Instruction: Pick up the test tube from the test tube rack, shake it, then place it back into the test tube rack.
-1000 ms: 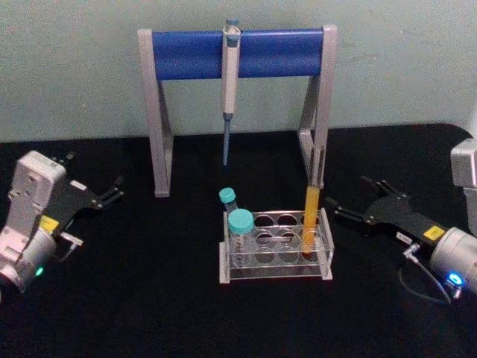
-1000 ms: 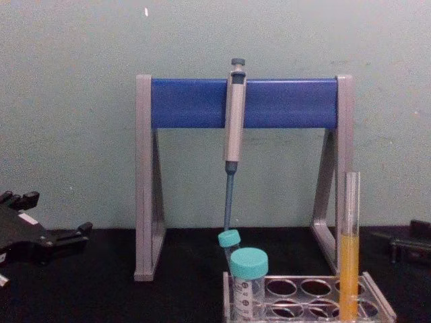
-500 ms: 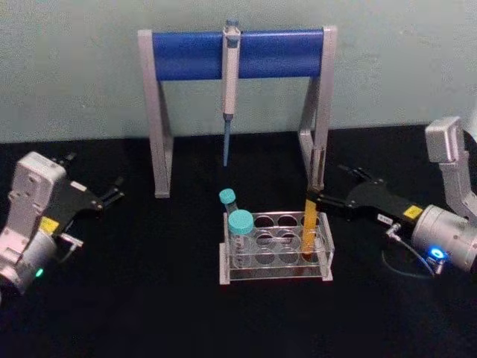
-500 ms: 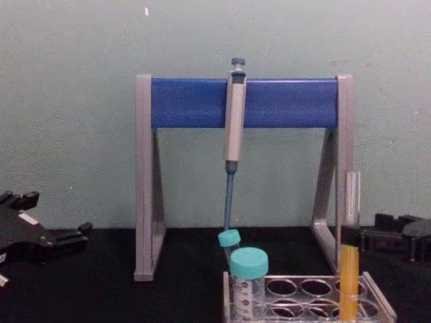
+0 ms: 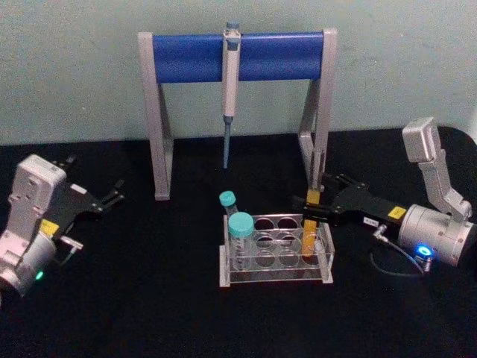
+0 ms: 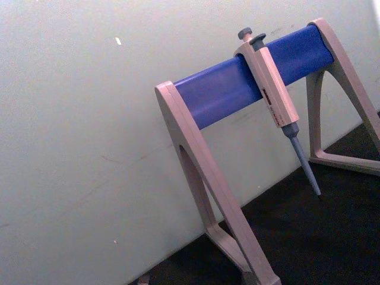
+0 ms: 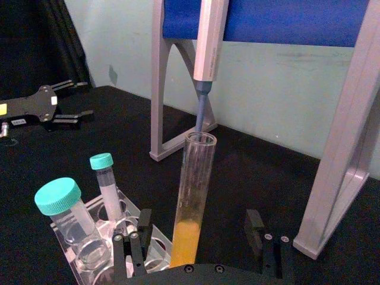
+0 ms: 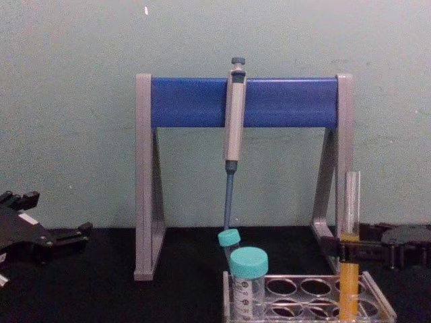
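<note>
The test tube, tall clear glass with orange-yellow liquid, stands upright in the right end of the clear test tube rack. My right gripper is open and reaches in from the right at the tube's mid height. In the right wrist view the tube rises between the two spread fingers, nearer one of them, with a gap on each side. The chest view shows the tube with the right gripper across it. My left gripper rests open at the far left.
Two teal-capped tubes stand in the rack's left end. Behind the rack rises a grey-and-blue pipette stand with a pipette hanging from its bar. The stand's right leg is close behind the tube.
My right arm has moved left from the table's right side, bringing its open fingers around the test tube. The tube, the rack and the left arm have stayed put.
</note>
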You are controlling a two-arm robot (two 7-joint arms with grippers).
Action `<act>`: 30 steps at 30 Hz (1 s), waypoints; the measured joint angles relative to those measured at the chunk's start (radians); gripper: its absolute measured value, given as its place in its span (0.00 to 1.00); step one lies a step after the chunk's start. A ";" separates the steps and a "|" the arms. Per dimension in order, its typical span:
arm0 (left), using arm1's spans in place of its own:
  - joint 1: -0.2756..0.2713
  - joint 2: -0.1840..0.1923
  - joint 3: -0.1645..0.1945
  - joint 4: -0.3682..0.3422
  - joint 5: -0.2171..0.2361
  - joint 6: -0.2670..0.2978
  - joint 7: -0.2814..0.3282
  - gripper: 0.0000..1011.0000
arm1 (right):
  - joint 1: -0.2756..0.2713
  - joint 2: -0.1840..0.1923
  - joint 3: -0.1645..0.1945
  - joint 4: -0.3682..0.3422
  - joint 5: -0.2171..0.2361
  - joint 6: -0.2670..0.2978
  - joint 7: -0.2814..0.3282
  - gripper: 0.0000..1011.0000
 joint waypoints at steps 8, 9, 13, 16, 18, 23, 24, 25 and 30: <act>0.000 0.000 0.000 0.000 0.000 0.000 0.000 0.99 | 0.010 -0.005 -0.008 0.011 0.007 -0.008 0.008 0.99; 0.000 0.000 0.000 0.000 0.000 0.000 0.000 0.99 | 0.010 -0.005 -0.009 0.011 0.007 -0.008 0.008 0.99; 0.000 0.000 0.000 0.000 0.000 0.000 0.000 0.99 | 0.010 -0.005 -0.008 0.011 0.007 -0.008 0.008 0.99; 0.000 0.000 0.000 0.000 0.000 0.000 0.000 0.99 | 0.010 -0.005 -0.008 0.011 0.007 -0.009 0.007 0.99; 0.000 0.000 0.000 0.000 0.000 0.000 0.000 0.99 | 0.009 -0.005 -0.008 0.010 0.007 -0.009 0.007 0.99; 0.000 0.000 0.000 0.000 0.000 0.000 0.000 0.99 | 0.008 -0.005 -0.007 0.009 0.007 -0.009 0.007 0.96; 0.000 0.000 0.000 0.000 0.000 0.000 0.000 0.99 | 0.008 -0.005 -0.007 0.009 0.007 -0.009 0.006 0.94; 0.000 0.000 0.000 0.000 0.000 0.000 0.000 0.99 | 0.008 -0.004 -0.007 0.009 0.007 -0.009 0.006 0.91; 0.000 0.000 0.000 0.000 0.000 0.000 0.000 0.99 | 0.007 -0.004 -0.006 0.009 0.007 -0.009 0.005 0.78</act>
